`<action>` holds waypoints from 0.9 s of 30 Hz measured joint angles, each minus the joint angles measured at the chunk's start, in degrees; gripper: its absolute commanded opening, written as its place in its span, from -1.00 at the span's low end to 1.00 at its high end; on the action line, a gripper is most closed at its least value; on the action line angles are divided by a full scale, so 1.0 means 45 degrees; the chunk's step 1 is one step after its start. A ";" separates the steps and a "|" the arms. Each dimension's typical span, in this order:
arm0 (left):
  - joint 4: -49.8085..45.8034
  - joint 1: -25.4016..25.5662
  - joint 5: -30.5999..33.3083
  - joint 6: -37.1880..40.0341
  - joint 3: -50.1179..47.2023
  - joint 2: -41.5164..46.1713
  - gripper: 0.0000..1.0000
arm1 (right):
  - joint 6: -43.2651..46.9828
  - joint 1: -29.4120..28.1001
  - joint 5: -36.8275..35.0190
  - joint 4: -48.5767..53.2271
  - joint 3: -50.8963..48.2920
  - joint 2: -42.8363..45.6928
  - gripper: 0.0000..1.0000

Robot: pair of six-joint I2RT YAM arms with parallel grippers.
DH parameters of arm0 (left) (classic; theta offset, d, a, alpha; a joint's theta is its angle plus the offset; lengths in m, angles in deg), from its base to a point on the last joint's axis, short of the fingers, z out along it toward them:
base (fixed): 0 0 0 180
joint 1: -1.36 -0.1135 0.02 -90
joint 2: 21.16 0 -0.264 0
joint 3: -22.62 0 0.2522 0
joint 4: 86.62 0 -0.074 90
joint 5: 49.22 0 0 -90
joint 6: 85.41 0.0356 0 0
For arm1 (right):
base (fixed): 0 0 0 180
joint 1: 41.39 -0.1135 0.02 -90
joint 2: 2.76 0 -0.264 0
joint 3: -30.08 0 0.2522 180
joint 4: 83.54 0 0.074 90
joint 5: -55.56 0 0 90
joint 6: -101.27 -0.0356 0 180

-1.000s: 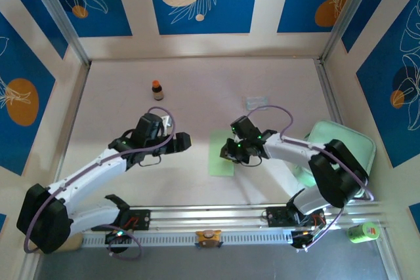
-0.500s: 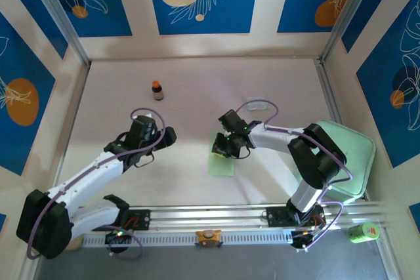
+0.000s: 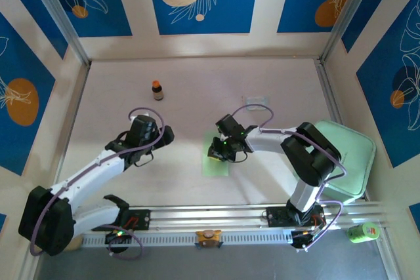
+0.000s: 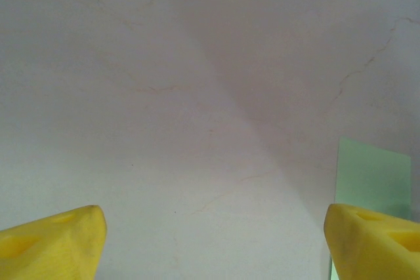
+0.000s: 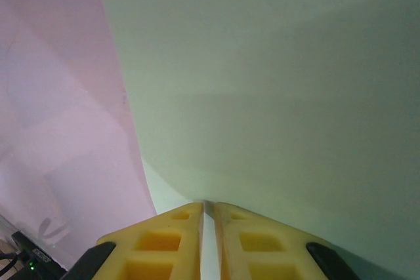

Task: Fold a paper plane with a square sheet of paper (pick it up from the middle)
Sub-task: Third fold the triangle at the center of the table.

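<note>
The square sheet of paper (image 3: 215, 162) is pale green and lies near the table's middle. It lies flat under my right gripper (image 3: 218, 149). In the right wrist view the yellow fingers (image 5: 164, 240) are nearly shut on the surface of the sheet (image 5: 275, 83), which takes up most of that view. My left gripper (image 3: 161, 137) stands to the left of the sheet and apart from it. Its yellow fingertips (image 4: 59, 240) are wide open over bare table, with nothing between them. A corner of the sheet (image 4: 371, 176) shows beside the right fingertip. The paper plane is not formed.
A small brown bottle (image 3: 157, 90) with an orange cap stands at the back left. A clear plastic packet (image 3: 257, 101) lies behind the right arm. A mint green tray (image 3: 344, 152) sits at the right. A metal rail (image 3: 210, 218) runs along the near edge.
My right gripper has moved left, closing further on the sheet and dragging it slightly left. My left gripper has pulled back to the left and opened a little wider.
</note>
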 measured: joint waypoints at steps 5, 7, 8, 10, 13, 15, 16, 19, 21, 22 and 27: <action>0.0199 -0.0068 -0.1783 0.0039 0.0010 -0.0695 0.70 | 0.0112 -0.0461 -0.0102 0.0097 0.0282 -0.0141 -0.69; 0.0228 -0.0068 -0.2603 0.0092 0.0058 -0.0967 0.69 | 0.0219 -0.0602 -0.0097 0.0131 0.0277 -0.0058 -0.68; 0.0238 -0.0073 -0.3084 0.0126 0.0121 -0.1098 0.67 | 0.0296 -0.0651 -0.0087 0.0170 0.0277 0.0044 -0.68; 0.0253 -0.0073 -0.3871 0.0141 0.0253 -0.1239 0.66 | 0.0447 -0.0695 -0.0024 0.0214 0.0277 0.0316 -0.68; 0.0413 -0.0068 -0.4745 0.0141 0.0306 -0.1234 0.66 | 0.0627 -0.0695 0.0005 0.0228 0.0277 0.0816 -0.68; 0.0510 -0.0073 -0.5236 0.0136 0.0306 -0.1234 0.66 | 0.0641 -0.0627 0.0049 0.0170 0.0233 0.1049 -0.68; 0.0607 -0.0073 -0.5523 0.0131 0.0306 -0.1234 0.66 | 0.0641 -0.0597 0.0058 0.0039 0.0097 0.1205 -0.66; 0.0981 -0.0073 -0.6178 0.0121 0.0282 -0.1239 0.65 | 0.0593 -0.0481 0.0053 -0.0185 -0.0559 0.1831 -0.64; 0.1389 -0.0073 -0.6499 0.0078 0.0160 -0.1239 0.64 | 0.0539 -0.0267 0.0209 -0.0384 -0.0967 0.2011 -0.65; 0.1574 -0.0073 -0.6630 0.0034 0.0068 -0.1248 0.63 | 0.0529 -0.0092 0.0311 -0.0505 -0.1171 0.2011 -0.66; 0.2205 -0.0073 -0.7198 -0.0165 -0.0257 -0.1632 0.61 | 0.0389 0.0568 0.0680 -0.0986 -0.1899 0.1841 -0.69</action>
